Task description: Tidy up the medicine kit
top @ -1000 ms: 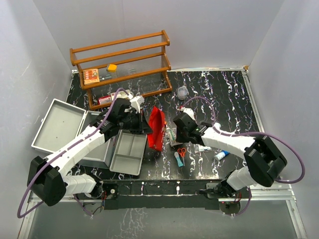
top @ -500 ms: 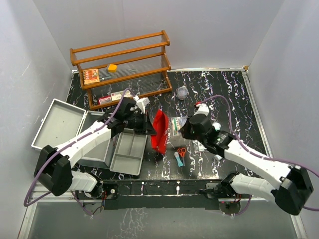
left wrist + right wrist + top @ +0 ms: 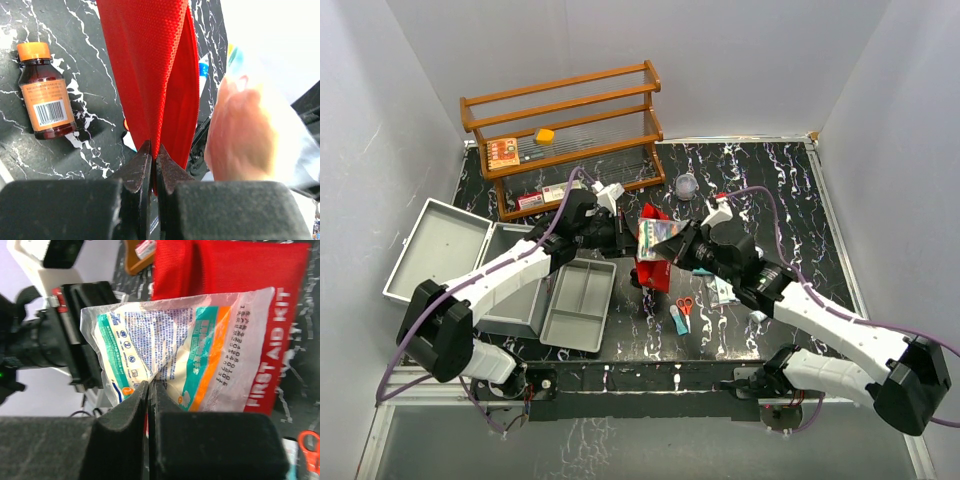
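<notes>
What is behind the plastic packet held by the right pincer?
The red first aid pouch, its white lettering showing; the packet hides most of its left part.

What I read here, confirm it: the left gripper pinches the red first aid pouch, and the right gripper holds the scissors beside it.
Wrong in one respect. The left gripper does pinch the red first aid pouch, but the right gripper is shut on a printed plastic packet, not the scissors, which lie on the table. The right wrist view shows it.

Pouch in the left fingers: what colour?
The pouch is red with white FIRST AID KIT lettering; best in right wrist view.
</notes>
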